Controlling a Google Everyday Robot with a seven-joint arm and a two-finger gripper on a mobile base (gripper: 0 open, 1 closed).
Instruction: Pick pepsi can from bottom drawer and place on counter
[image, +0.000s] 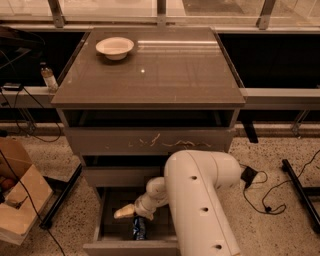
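Note:
The bottom drawer (131, 247) is pulled open at the foot of the cabinet. The pepsi can (139, 227), dark blue with white markings, lies in its tray near the front. My gripper (124, 212) reaches down into the drawer with its cream tip pointing left, just above and left of the can. The large white arm link (200, 200) covers the right half of the drawer. The counter (160, 75) is the glossy grey-brown cabinet top above.
A white bowl (115, 47) sits on the counter's far left corner. A small bottle (48, 77) stands on a ledge left of the cabinet. A cardboard box (17, 205) and cables lie on the floor at the left. The scratched upper drawer front (150, 141) is shut.

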